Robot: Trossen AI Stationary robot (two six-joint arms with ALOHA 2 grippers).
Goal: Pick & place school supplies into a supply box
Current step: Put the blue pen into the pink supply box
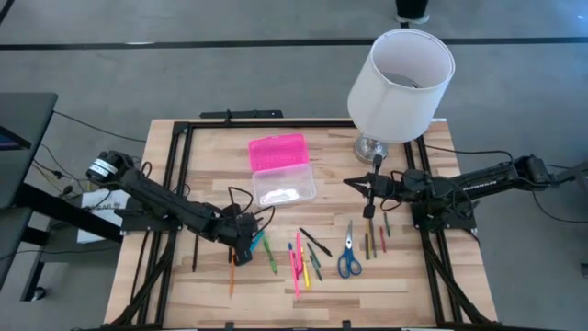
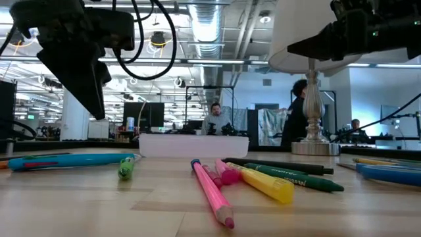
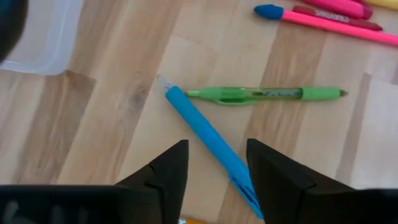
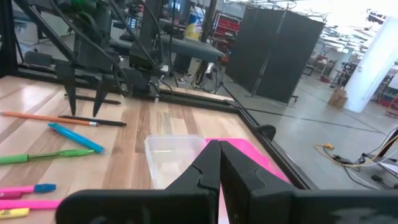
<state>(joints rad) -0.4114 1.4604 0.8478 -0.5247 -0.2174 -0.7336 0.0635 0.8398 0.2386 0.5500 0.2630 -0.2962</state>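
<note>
No readable writing: green marker (image 2: 299, 179) print too blurred

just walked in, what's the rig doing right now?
The left gripper hovers open over a blue pen lying on the table, a green pen just beyond it; nothing is gripped. The supply box sits open mid-table, its pink lid laid back, and little can be made out inside it. Pens, pencils, markers and the scissors lie scattered on the wood. The right gripper waits shut, empty, near the lamp.
</note>
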